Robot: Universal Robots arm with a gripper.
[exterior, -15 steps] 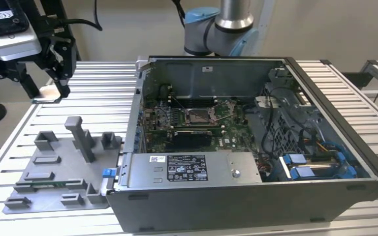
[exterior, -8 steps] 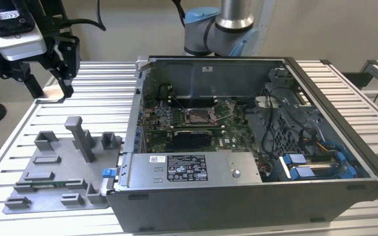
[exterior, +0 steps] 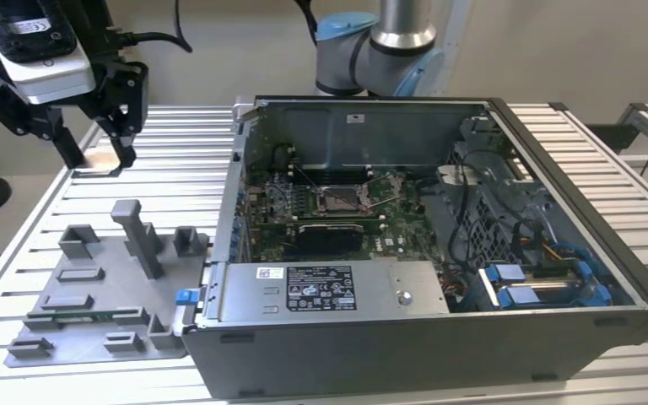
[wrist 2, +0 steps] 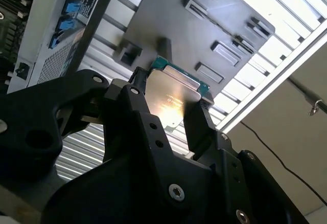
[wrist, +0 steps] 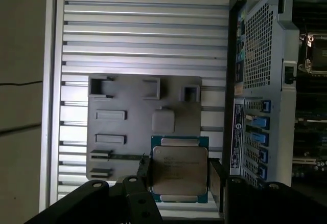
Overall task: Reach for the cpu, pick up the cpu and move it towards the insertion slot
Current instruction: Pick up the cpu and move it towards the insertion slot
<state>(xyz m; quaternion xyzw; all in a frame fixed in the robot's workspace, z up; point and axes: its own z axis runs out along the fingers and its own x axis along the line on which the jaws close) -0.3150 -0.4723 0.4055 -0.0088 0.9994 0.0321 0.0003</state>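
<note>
In both wrist views the cpu [wrist: 179, 170] [wrist 2: 171, 98], a thin square chip with a pale metal top and a green rim, sits between my black fingers [wrist: 144, 180]. My gripper [wrist: 180, 175] [wrist 2: 171, 109] is shut on its two opposite edges. In the exterior view my gripper [exterior: 99, 159] hangs high over the table's far corner on that view's left, with the pale cpu [exterior: 102, 157] at its fingertips. The insertion slot [exterior: 341, 198], a shiny square frame with a dark centre, lies on the green board inside the open computer case, well off to that view's right.
The grey fixture plate [exterior: 99, 291] [wrist: 138, 127] with its raised blocks lies on the ribbed aluminium table [exterior: 178, 160] below and in front of my gripper. The case's tall wall [exterior: 240, 169] stands between my gripper and the slot. The arm's base [exterior: 380, 42] rises behind the case.
</note>
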